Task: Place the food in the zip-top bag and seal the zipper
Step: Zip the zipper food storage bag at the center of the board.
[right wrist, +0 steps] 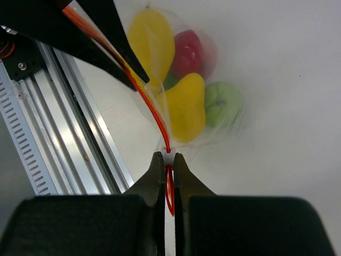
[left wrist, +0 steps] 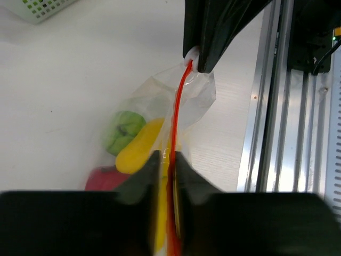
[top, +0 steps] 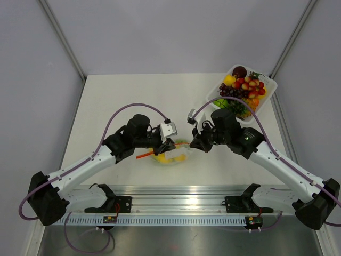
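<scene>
The clear zip-top bag [top: 171, 155] hangs between my two grippers near the table's front middle. It holds yellow [right wrist: 186, 106], red [right wrist: 189, 50] and green [right wrist: 222, 102] toy fruits. Its orange-red zipper [left wrist: 176, 114] runs taut from one gripper to the other. My left gripper [left wrist: 166, 160] is shut on the zipper partway along. My right gripper [right wrist: 166, 160] is shut on the white slider [right wrist: 168, 157] at one end. In the top view the left gripper [top: 166, 145] and the right gripper [top: 193, 143] face each other over the bag.
A white tray [top: 269, 81] with several loose toy fruits stands at the back right. Its corner shows in the left wrist view [left wrist: 37, 8]. The aluminium rail [top: 176, 198] runs along the table's near edge, just in front of the bag.
</scene>
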`<state>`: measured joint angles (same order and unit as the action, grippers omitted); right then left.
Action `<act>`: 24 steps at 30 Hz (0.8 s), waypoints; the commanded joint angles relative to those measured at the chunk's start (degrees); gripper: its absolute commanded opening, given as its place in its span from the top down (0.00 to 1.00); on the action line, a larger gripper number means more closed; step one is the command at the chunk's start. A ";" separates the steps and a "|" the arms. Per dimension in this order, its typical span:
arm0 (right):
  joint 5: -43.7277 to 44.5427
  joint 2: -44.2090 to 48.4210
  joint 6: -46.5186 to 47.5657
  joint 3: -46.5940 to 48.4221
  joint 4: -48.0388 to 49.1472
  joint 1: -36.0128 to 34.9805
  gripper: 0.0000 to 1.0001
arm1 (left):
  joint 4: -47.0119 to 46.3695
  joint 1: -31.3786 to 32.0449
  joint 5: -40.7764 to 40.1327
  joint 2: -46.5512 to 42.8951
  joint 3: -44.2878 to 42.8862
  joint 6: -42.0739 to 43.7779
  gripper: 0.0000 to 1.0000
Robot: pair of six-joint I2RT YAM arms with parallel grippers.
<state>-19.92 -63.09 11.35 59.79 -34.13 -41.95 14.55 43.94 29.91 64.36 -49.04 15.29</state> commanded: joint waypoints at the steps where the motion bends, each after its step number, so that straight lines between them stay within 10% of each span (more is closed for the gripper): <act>1: 1.90 -0.02 0.68 2.70 0.65 0.12 1.00 | -1.98 0.27 -2.66 -0.28 -2.20 1.32 0.95; 24: 7.70 8.07 -0.37 -3.97 0.73 0.12 1.00 | -6.64 -3.95 -5.83 -5.12 3.51 -0.79 1.00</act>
<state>-15.99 -57.74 11.27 56.75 -31.77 -41.98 10.31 41.12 25.58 59.64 -45.43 15.42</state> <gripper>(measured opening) 0.036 0.012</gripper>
